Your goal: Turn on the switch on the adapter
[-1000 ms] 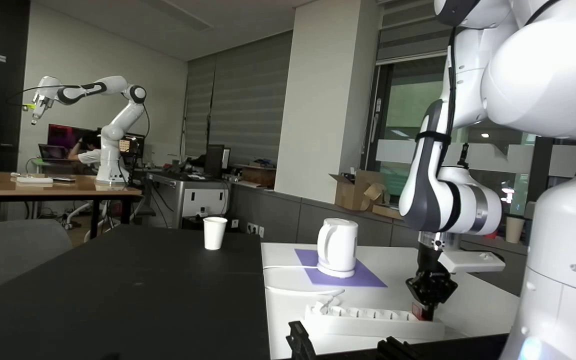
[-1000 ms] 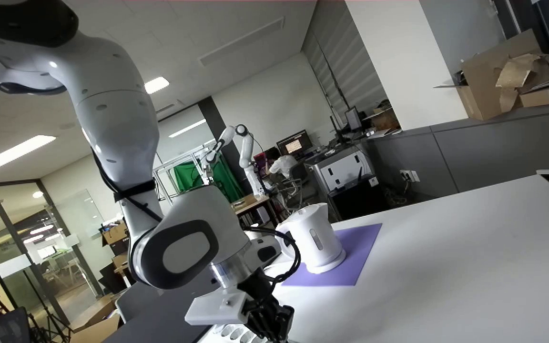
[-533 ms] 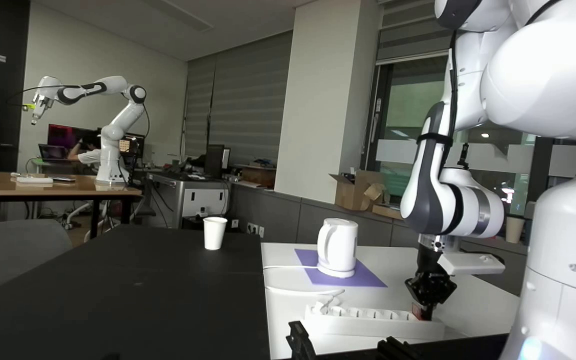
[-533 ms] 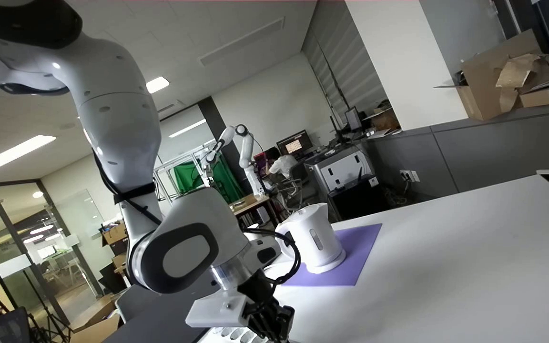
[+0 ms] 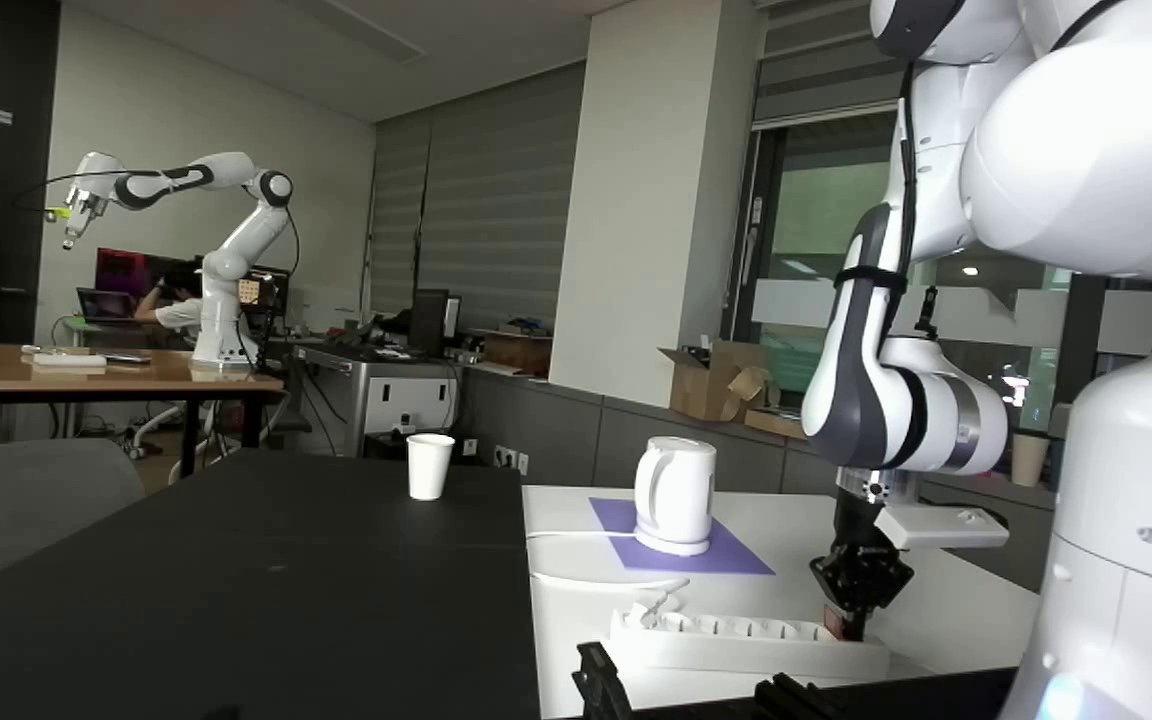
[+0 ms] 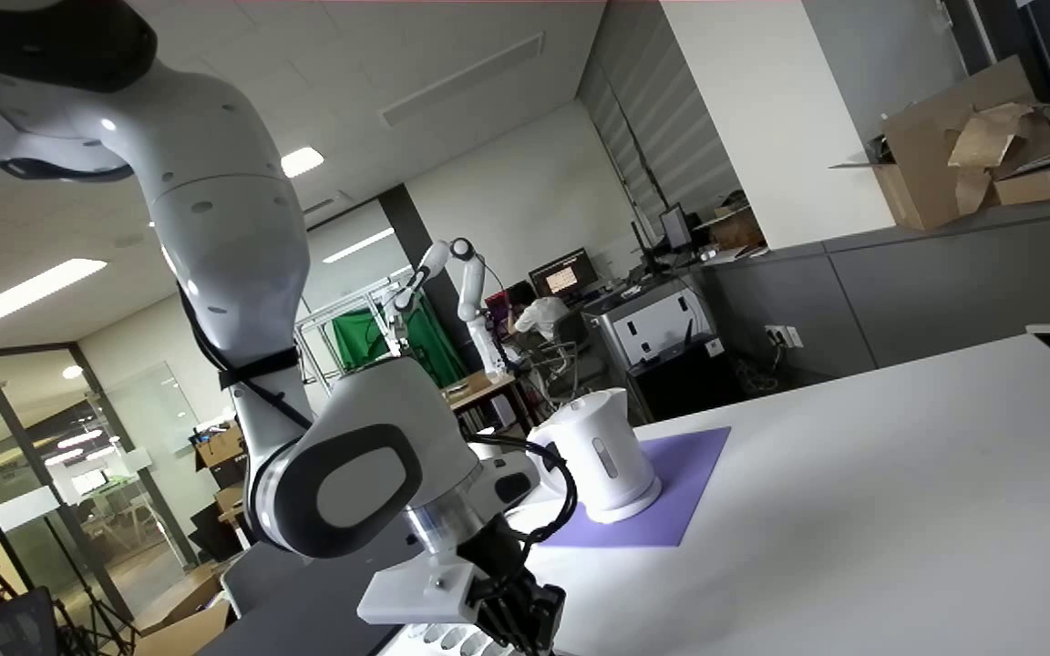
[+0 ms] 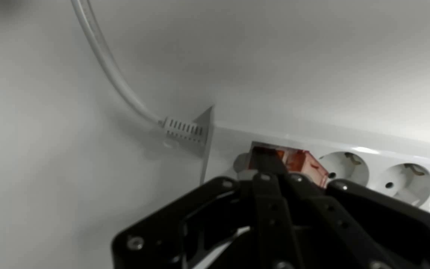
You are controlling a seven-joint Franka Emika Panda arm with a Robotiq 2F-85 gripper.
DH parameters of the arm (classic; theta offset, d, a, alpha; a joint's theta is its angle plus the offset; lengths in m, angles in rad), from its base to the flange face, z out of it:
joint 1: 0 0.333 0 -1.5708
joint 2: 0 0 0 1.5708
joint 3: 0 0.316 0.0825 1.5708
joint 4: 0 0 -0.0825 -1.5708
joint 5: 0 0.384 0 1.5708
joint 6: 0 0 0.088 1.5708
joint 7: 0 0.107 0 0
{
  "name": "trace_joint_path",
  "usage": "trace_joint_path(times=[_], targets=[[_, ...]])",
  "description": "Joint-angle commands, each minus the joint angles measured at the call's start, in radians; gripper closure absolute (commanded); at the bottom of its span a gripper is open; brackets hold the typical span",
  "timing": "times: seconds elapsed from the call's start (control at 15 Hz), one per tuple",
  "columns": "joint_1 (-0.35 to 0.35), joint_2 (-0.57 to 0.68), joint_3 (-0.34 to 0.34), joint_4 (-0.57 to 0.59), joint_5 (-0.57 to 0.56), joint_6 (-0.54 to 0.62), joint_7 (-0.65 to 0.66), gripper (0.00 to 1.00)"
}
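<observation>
The adapter, a long white power strip [image 5: 736,652], lies on the white table; a few of its sockets show in an exterior view [image 6: 441,638]. Its red-orange switch [image 7: 296,160] sits at the end by the cord; it also shows as a small red patch in an exterior view [image 5: 833,622]. My gripper [image 7: 271,162] is shut and points down onto the switch. Its black tips cover the part of the switch nearer the strip's end and appear to touch it. The switch's side toward the sockets stands up as a red wedge. My gripper [image 5: 854,630] holds nothing.
A white jug [image 5: 676,495] stands on a purple mat [image 5: 736,550] behind the strip. A white plug [image 5: 648,612] sits in the far-end socket. A white cord [image 7: 118,78] leaves the strip's switch end. A paper cup [image 5: 428,466] stands on the black table.
The arm has sunk very slightly since a second ago, with the gripper tips staying at the switch. Over the last half second almost nothing has moved.
</observation>
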Motion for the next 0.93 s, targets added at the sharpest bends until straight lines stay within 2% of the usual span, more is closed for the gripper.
trace_joint_path(times=[0.0,0.33,0.67,0.87], targets=[[-0.036,0.086,0.019,0.111,-0.018,-0.136,0.040,1.00],[-0.107,0.109,0.082,0.212,0.042,-0.317,-0.005,1.00],[-0.124,0.119,0.105,0.245,0.118,-0.370,-0.045,1.00],[-0.159,0.090,0.140,0.236,0.158,-0.401,-0.086,1.00]])
